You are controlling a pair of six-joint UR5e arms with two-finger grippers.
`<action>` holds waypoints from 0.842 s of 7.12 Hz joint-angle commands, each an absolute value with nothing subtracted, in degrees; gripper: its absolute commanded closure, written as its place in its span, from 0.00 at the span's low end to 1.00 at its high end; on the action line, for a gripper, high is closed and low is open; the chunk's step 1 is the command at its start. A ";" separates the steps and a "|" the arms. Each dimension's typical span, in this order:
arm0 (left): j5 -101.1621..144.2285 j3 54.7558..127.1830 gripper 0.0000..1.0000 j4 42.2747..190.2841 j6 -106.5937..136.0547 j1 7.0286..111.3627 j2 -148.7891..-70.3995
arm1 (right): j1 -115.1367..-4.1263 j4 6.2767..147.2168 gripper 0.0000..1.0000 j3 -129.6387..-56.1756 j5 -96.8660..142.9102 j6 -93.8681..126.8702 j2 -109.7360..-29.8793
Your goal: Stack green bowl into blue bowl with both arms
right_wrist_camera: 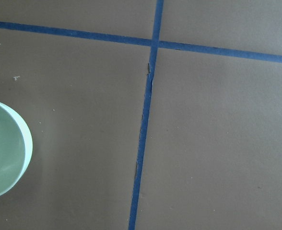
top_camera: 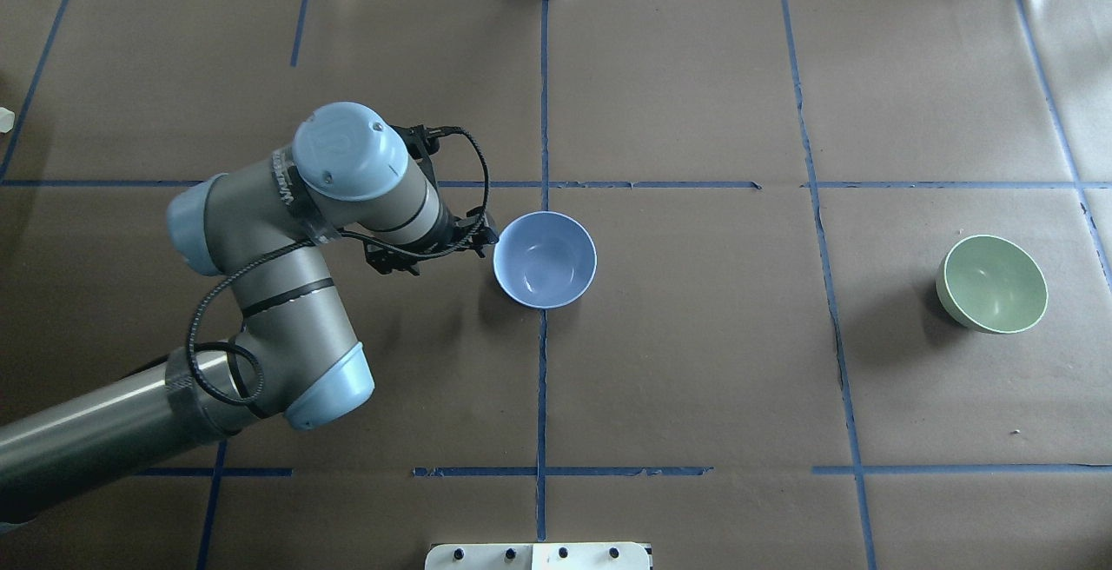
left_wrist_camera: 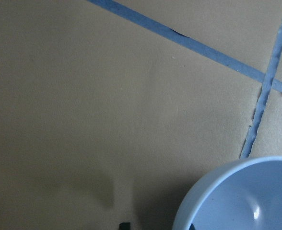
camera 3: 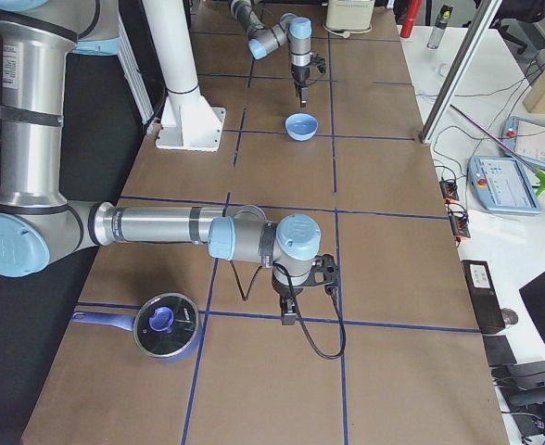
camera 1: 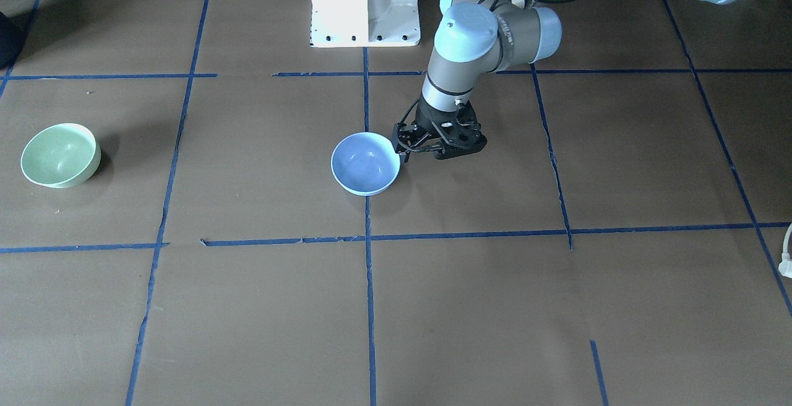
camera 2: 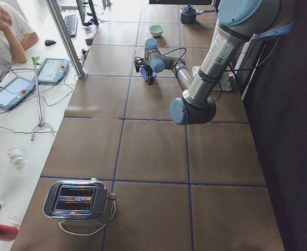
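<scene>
The blue bowl stands upright near the table's middle, also in the front view. My left gripper is low at its rim and open. In the left wrist view one tip shows outside the rim and the other just inside the blue bowl. The green bowl stands alone far to my right; its edge shows in the right wrist view. My right gripper hangs above the table; it is open.
A dark pot with a lid sits near the right arm's end of the table. A toaster stands at the left end. The white pedestal is at the robot's side. An operator sits beside the table.
</scene>
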State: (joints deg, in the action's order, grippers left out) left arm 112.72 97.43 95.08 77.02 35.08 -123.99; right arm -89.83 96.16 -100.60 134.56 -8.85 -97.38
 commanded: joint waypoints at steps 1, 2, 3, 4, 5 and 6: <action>119.32 107.02 0.00 88.60 54.35 43.90 -112.82 | -89.30 96.07 0.00 -103.17 136.93 -6.87 -97.21; 123.10 107.92 0.00 88.77 43.70 49.95 -106.93 | -88.77 96.06 0.00 -104.23 137.72 -6.77 -97.21; 127.31 107.84 0.00 88.77 30.80 56.97 -101.22 | -87.90 96.15 0.00 -104.76 139.38 -6.85 -96.42; 129.70 107.41 0.00 88.60 18.93 64.70 -96.12 | -87.63 96.07 0.00 -104.94 140.53 -6.16 -95.63; 131.47 105.14 0.00 88.68 6.45 73.30 -92.15 | -85.97 96.06 0.00 -106.07 140.45 -3.37 -95.54; 131.66 100.68 0.00 88.68 -3.76 80.78 -90.20 | -84.22 96.06 0.00 -107.91 140.36 1.88 -95.54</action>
